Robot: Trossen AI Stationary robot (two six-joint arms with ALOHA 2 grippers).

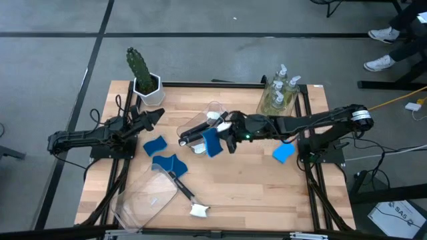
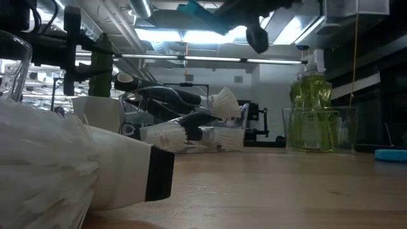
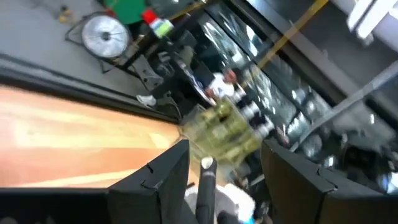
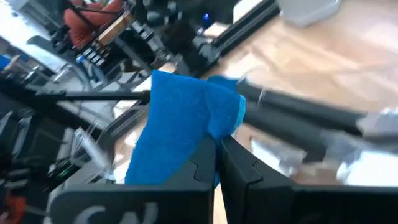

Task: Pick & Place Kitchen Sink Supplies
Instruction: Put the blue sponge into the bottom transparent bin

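Wooden table [image 1: 240, 187], pinched sponge [image 1: 212, 142] seemingly hanging lengthwise

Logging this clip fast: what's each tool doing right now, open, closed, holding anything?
Left tool: open, holding nothing, waiting near the cactus.
Right tool: closed on a blue sponge, lifted over mid-table.

Potted cactus [image 1: 142, 72] at the wooden bench's [image 1: 253, 187] far left corner. Clear bin [image 1: 148, 195] lying near the front left edge. Another clear bin [image 1: 277, 98] at the far right.
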